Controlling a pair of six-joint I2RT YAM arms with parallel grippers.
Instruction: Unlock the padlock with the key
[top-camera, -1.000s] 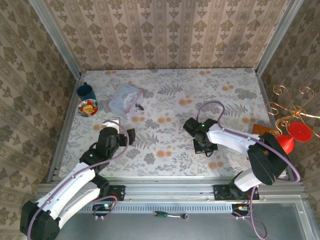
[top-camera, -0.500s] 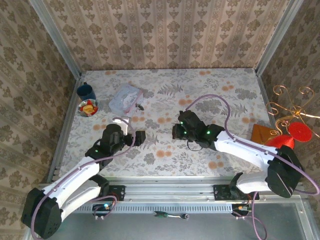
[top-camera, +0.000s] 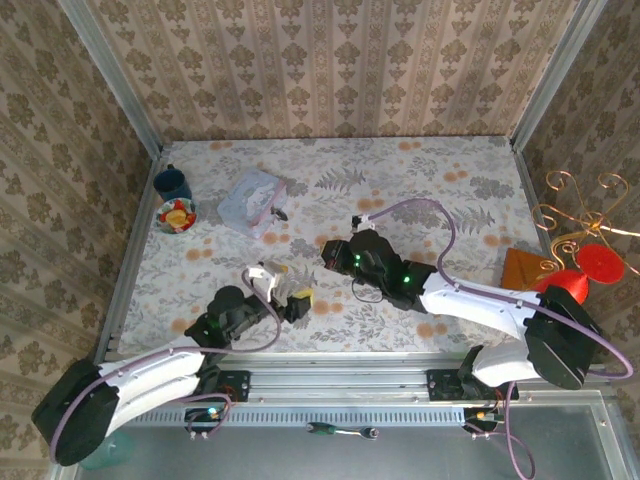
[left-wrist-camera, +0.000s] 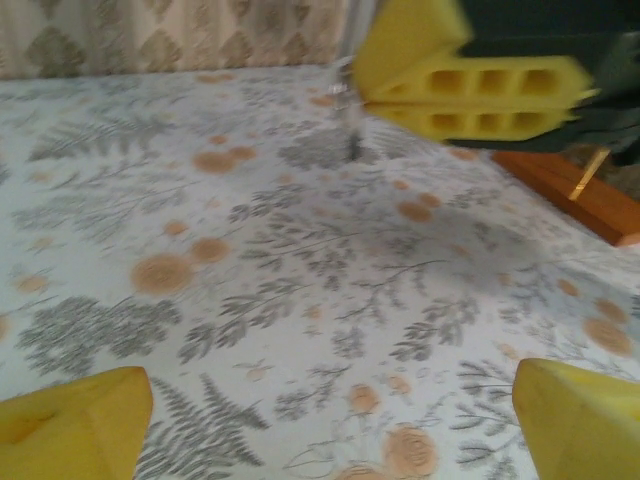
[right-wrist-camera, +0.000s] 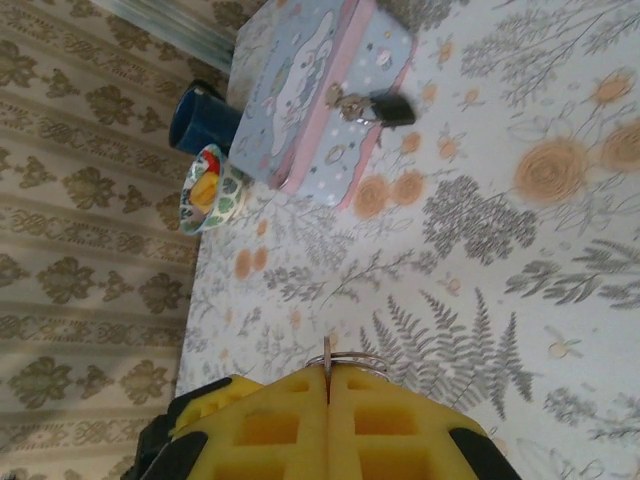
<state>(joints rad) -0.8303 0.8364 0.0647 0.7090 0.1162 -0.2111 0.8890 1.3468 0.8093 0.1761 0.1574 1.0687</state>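
Since 1 s ago both arms have swung toward bench centre: right gripper came up and left from the near-right, left gripper came in from the left. They now sit near each other, facing. Box and padlock haven't moved.

Right gripper: jaws pressed together, pinching the key. Right wrist cam shows a thin metal edge in the seam between the yellow pads, with a wire ring just past the tips. Left wrist cam shows the same pads from the front, with the key hanging under them. Its long axis is roughly vertical, tip toward the bench. It's blurred, so I can't read the teeth.

Left gripper: jaws spread wide, nothing between them. Its fingertips sit well above the bench, aimed at the right gripper.

Padlock: at the box's right edge, far-left of centre, well apart from both grippers. The dark body points away from the box and the metal end is toward it, so the long axis is across the box edge. Can't tell if it's hooked on or just lying there.

Cup and bowl at far left, wood block at right.
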